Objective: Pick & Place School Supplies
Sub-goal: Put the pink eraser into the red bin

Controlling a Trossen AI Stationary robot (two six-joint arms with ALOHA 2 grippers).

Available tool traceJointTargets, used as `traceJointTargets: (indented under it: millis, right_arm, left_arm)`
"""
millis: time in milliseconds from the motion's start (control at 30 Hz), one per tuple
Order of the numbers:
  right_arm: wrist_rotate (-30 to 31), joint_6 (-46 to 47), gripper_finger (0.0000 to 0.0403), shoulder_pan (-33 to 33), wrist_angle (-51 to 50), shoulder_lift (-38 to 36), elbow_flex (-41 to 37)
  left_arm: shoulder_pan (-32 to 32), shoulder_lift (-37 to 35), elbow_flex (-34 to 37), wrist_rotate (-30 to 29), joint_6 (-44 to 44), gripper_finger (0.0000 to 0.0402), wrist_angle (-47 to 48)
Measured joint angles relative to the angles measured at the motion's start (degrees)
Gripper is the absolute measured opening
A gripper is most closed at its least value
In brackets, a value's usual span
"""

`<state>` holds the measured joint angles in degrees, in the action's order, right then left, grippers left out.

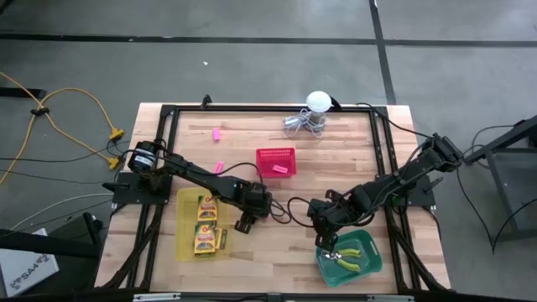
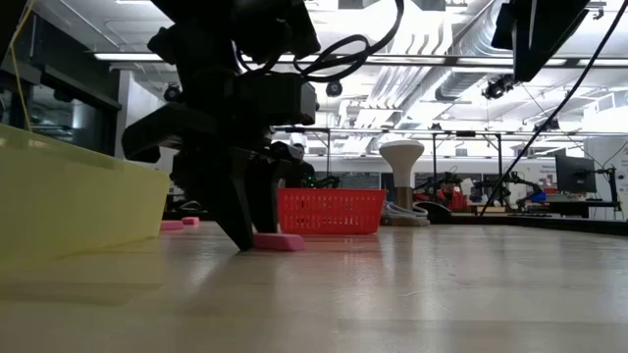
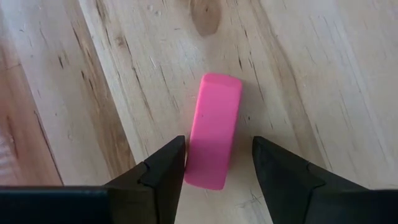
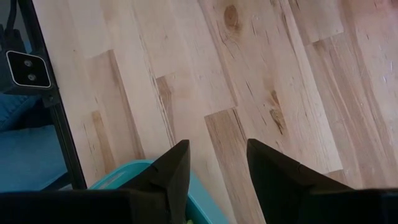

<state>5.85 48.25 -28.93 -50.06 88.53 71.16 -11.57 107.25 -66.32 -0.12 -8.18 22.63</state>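
Unmarked pink eraser (image 3: 213, 130) between fingers (image 3: 163, 171)

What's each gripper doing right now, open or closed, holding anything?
Left gripper: open, fingers either side of the pink eraser on the table, not gripping it.
Right gripper: open, empty, above the teal tray.

From above you cannot see the pink eraser (image 3: 213, 132) under the left gripper (image 1: 245, 225); the green tray (image 4: 127, 175) is cut off in the right wrist view.
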Motion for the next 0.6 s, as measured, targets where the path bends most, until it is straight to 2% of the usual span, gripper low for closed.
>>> traceJointTargets:
  millis: [300, 600]
  right_arm:
    - [0.0, 0.0, 0.0149, 0.0, 0.2, 0.0, 0.0]
    - [0.0, 0.0, 0.0149, 0.0, 0.2, 0.0, 0.0]
  left_arm:
    - [0.0, 0.0, 0.0, 0.0, 0.0, 0.0148, 0.0]
    - [0.0, 0.0, 0.0, 0.0, 0.0, 0.0136, 0.0]
